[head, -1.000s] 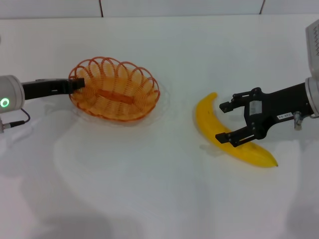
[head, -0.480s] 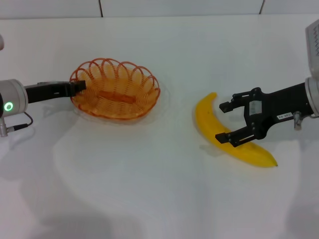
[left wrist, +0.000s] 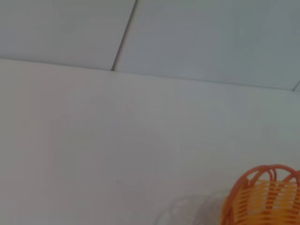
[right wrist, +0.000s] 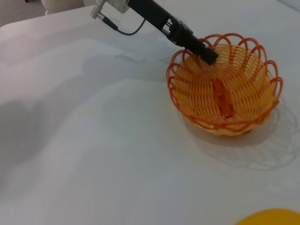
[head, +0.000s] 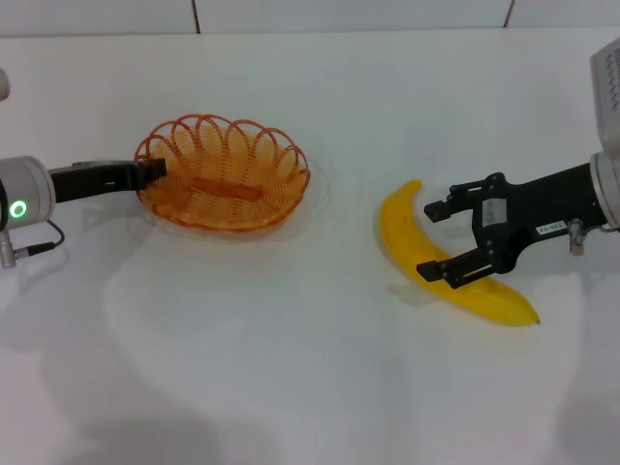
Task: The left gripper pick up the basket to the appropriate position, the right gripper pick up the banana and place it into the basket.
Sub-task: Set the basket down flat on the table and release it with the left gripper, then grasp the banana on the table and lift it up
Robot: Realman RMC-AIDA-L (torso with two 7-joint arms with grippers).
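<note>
The orange wire basket point(head: 225, 176) sits at the table's left middle. My left gripper point(head: 150, 169) is shut on its left rim. The right wrist view also shows the basket point(right wrist: 225, 89) with the left gripper point(right wrist: 205, 52) clamped on the rim. One edge of the basket point(left wrist: 267, 197) shows in the left wrist view. The yellow banana point(head: 397, 228) lies on the table at the right, its dark tip toward the front. My right gripper point(head: 429, 239) is open, low over the banana's middle, with one finger on each side. A sliver of banana point(right wrist: 272, 218) shows in the right wrist view.
The white table point(head: 291, 368) carries nothing else. A tiled wall point(head: 349, 15) runs along the far edge. A thin cable point(head: 39, 237) hangs by the left arm's wrist.
The left arm has hardly moved and the basket sits in the same place. The right gripper has hardly moved over the banana.
</note>
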